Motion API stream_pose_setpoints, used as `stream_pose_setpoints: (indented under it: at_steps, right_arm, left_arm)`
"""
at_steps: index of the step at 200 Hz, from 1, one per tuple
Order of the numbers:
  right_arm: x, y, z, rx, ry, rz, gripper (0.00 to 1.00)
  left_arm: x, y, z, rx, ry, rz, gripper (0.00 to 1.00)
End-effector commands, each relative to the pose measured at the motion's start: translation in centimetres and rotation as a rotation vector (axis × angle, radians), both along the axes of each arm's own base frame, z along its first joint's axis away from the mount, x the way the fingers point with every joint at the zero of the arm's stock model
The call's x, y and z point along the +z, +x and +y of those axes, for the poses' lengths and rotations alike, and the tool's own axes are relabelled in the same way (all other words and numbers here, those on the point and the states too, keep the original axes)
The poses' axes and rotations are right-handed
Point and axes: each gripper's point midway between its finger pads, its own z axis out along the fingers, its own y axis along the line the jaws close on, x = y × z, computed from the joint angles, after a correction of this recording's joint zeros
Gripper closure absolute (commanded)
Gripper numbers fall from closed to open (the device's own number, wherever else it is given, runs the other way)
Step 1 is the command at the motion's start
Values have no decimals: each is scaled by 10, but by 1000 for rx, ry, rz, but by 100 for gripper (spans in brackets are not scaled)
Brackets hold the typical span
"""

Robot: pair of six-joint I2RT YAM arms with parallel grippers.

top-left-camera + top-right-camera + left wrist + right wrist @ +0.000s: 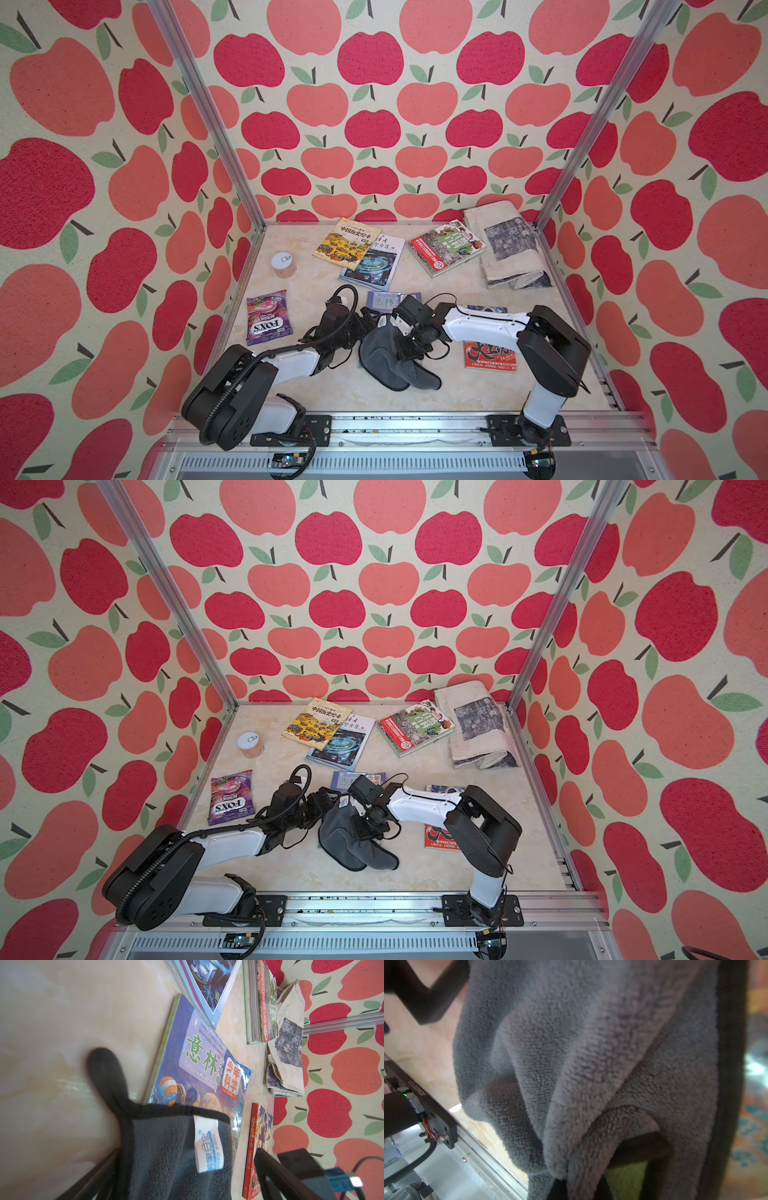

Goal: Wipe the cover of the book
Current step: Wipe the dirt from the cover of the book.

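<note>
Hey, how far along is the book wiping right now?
Done: the right gripper is shut on the grey cloth, which already drapes over one end of the blue book. In hand: the cloth rests on the cover, and the left gripper stands open next to the cloth. Left: the title end is uncovered, and no view shows how much has been wiped.

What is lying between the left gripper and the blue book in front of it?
The gray cloth: in the left wrist view it hangs before the open left gripper and covers the near end of the blue book.
</note>
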Motion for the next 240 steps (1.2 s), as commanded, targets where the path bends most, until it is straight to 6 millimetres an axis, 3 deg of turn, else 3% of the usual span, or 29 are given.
stream_pose_setpoints:
  at_steps: [1, 70, 86, 103, 131, 135, 141, 171, 200, 221, 240]
  right_arm:
    - [1, 33, 8, -11, 28, -17, 100]
    - [12, 135, 14, -98, 38, -63, 100]
    - [10, 152, 19, -86, 7, -75, 100]
    - [8, 158, 31, -74, 18, -68, 100]
    - [4, 137, 49, -30, 30, -58, 100]
    - [3, 132, 52, -20, 30, -57, 100]
    - [1, 124, 55, -6, 28, -53, 100]
    - [-12, 61, 60, 77, 15, -14, 100]
    - [-15, 6, 48, 89, 21, 12, 100]
    - [-13, -3, 37, 74, 15, 0, 100]
    - [-10, 14, 37, 66, -5, -37, 100]
  left_arm:
    - [7, -2, 0, 0, -11, -2, 1]
    - [13, -12, 13, 20, 15, -4, 1]
    - [13, -12, 15, 27, 18, -2, 1]
    - [15, -13, 19, 42, 25, -4, 1]
    - [23, -12, 32, 82, 30, -25, 1]
    - [9, -19, 38, 87, 49, 5, 1]
    - [13, -19, 41, 96, 42, -10, 1]
    - [15, -19, 49, 106, 37, -14, 1]
    - [12, -19, 55, 119, 36, -9, 1]
    - [10, -17, 60, 132, 31, -12, 1]
    - [10, -14, 59, 128, 25, -16, 1]
